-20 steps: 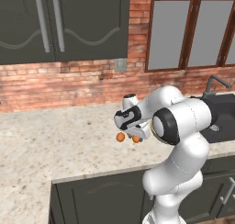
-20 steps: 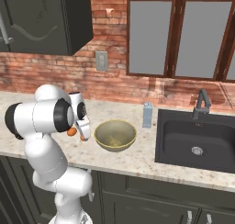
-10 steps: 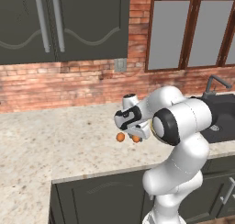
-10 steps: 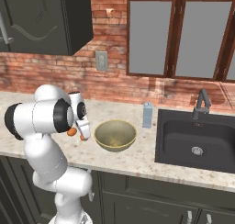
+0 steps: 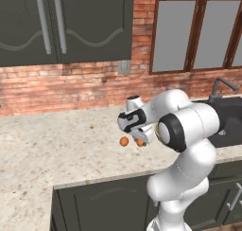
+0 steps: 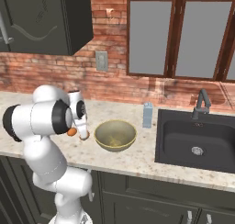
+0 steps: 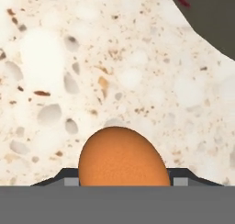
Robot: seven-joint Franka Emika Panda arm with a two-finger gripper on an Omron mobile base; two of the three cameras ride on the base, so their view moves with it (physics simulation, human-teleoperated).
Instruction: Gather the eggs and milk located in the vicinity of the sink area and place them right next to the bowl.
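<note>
Jaws: the gripper (image 7: pixel 120 184) stood low over the speckled worktop (image 7: pixel 114 71), its dark tips showing on either side of an egg (image 7: pixel 121 159); the jaws pinched that egg between them.
Held egg: orange-brown, seated at the very base of the hand view, with a tip in sight on either side; whether it touched the worktop could not be told.
Eggs from the base: in the left base view two eggs lay close together by the hand, one (image 5: pixel 124 141) clear of the wrist and the other (image 5: pixel 140 142) tucked under it.
Bowl: the olive-tan bowl (image 6: pixel 115 135) sat on the worktop; the gripper (image 6: pixel 83 135) hung just beside the bowl's left rim, with an orange egg (image 6: pixel 71 131) beyond it.
Milk: the pale carton (image 6: pixel 147 114) stood upright behind the bowl, towards the brick wall, next to the sink (image 6: pixel 197 139).
</note>
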